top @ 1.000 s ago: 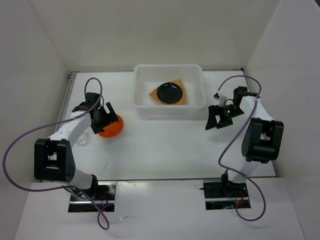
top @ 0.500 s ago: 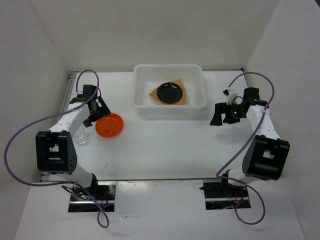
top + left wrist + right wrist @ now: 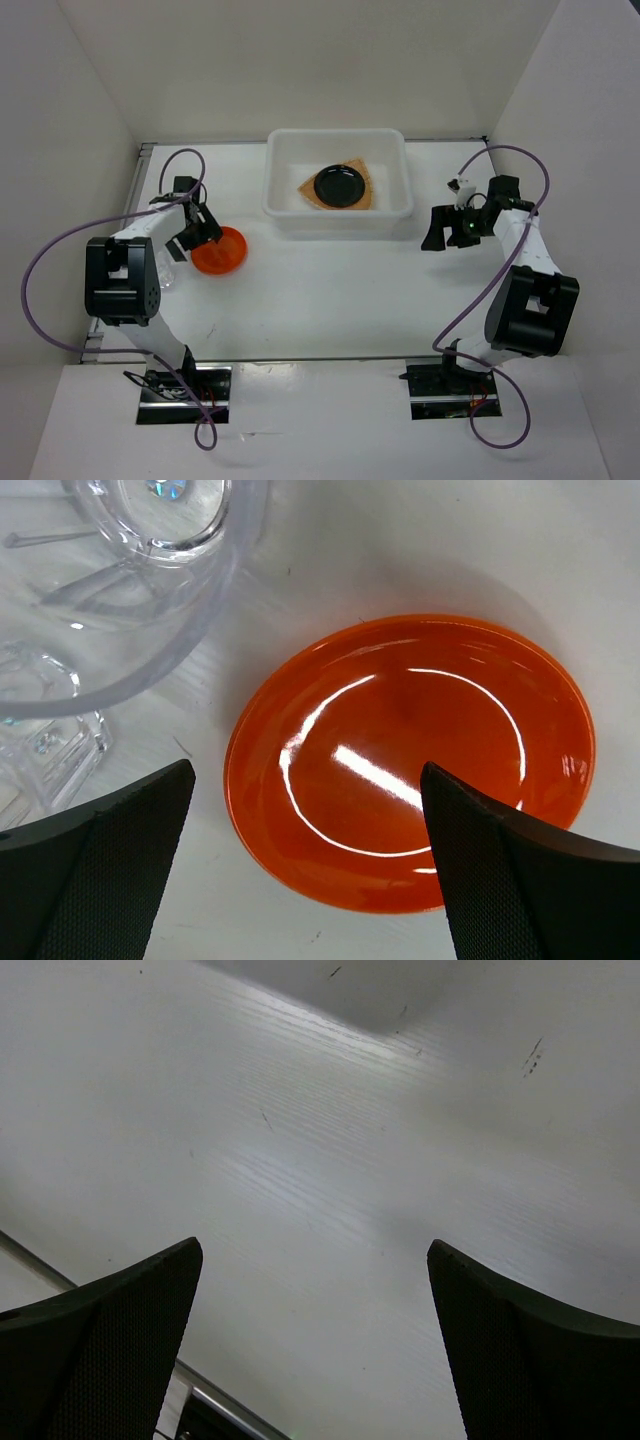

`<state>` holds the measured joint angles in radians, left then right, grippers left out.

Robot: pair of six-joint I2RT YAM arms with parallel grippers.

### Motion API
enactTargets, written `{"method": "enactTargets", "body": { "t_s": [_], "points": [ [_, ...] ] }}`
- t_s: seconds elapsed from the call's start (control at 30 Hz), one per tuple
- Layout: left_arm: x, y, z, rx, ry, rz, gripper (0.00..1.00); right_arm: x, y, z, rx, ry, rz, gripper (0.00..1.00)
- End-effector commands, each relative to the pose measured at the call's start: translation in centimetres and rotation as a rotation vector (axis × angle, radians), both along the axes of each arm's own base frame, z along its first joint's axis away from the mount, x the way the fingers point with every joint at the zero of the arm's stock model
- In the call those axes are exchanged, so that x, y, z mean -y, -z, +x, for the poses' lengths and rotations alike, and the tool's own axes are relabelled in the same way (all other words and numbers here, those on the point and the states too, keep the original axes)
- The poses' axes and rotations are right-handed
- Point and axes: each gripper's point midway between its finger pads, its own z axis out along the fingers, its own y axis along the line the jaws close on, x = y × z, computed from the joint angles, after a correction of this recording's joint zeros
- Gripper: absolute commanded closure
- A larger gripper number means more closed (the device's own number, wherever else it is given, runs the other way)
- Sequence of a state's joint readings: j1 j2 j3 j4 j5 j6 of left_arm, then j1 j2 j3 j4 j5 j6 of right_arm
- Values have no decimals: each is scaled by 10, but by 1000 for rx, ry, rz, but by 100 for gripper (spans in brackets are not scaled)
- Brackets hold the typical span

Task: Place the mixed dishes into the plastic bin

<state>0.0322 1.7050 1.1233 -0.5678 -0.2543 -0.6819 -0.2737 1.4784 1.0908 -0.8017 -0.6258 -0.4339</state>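
Observation:
The plastic bin (image 3: 340, 222) stands at the back centre. In it a black plate (image 3: 339, 185) rests on the tan woven tray (image 3: 369, 195). The orange plate (image 3: 224, 251) (image 3: 410, 775) lies on the table to the bin's front left. Two clear cups (image 3: 130, 580) (image 3: 40, 730) lie just left of it, one showing from above (image 3: 165, 272). My left gripper (image 3: 196, 231) (image 3: 307, 770) is open, low over the orange plate's left side, holding nothing. My right gripper (image 3: 446, 232) (image 3: 313, 1245) hangs open over bare table right of the bin.
White walls close in the table on the left, back and right. A metal rail (image 3: 133, 200) runs along the left edge beside the cups. The left arm's purple cable (image 3: 60, 250) loops out to the left.
The left gripper drew back left off the orange plate, then came back to its left edge. The right gripper moved right, away from the bin's corner, then held still. The dishes stayed put.

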Motion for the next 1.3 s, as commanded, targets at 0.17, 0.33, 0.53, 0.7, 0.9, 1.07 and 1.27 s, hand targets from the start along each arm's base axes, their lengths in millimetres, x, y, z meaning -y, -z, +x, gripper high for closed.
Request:
{"method": "enactTargets", "body": {
  "t_s": [0.17,0.33,0.53,0.7,0.9,1.07,1.27],
  "points": [
    [3,26,3,-7,10,-21,0,7,-17,5,78,28,-1,2],
    [18,35,3,-2,39,-98,0,13,-17,3,69,48,1,2],
    [38,45,-2,21,82,-205,7,16,-17,3,69,58,1,2],
    [45,43,-3,29,129,-235,27,16,-17,3,69,58,1,2],
    [59,43,1,64,164,-307,42,16,-17,3,69,58,1,2],
    [64,50,-3,46,172,-338,71,16,-17,5,78,58,-2,2],
    [64,53,-4,37,171,-339,100,17,-17,4,71,68,-6,2]
  ]
}}
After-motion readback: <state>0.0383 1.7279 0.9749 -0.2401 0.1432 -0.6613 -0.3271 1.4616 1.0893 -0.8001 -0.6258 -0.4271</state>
